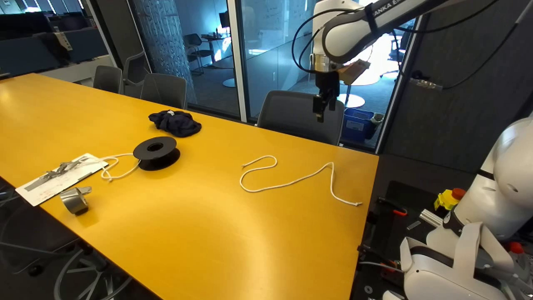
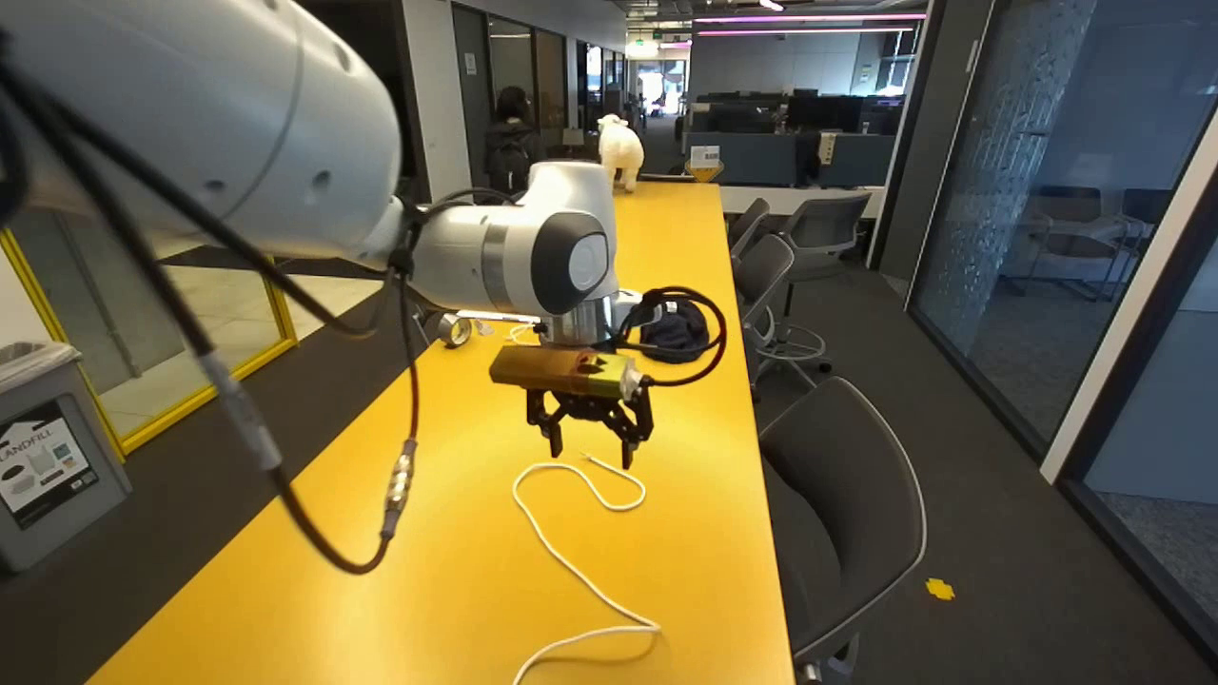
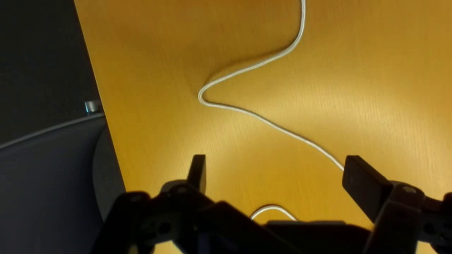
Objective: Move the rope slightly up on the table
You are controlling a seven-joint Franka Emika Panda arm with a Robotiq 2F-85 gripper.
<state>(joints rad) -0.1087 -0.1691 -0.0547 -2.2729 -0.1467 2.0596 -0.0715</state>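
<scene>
The Robotiq gripper (image 2: 592, 457) pointed down above the table (image 2: 685, 533), 2 fingers (image 2: 556, 440) wide apart, partly hiding the rope (image 3: 275, 126) in wrist view.

Wrist view: the gripper (image 3: 275, 164) partly masks the rope (image 3: 269, 122) on the table (image 3: 148, 134); the chair (image 3: 46, 183) beside the table is cut off. In an exterior view, the white sheet (image 1: 46, 191) on the table appears printed, too finely for me to read.

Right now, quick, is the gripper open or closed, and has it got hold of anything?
Gripper: open, jaws apart, holding nothing; it hangs above the table, and the rope lies loose there.
</scene>
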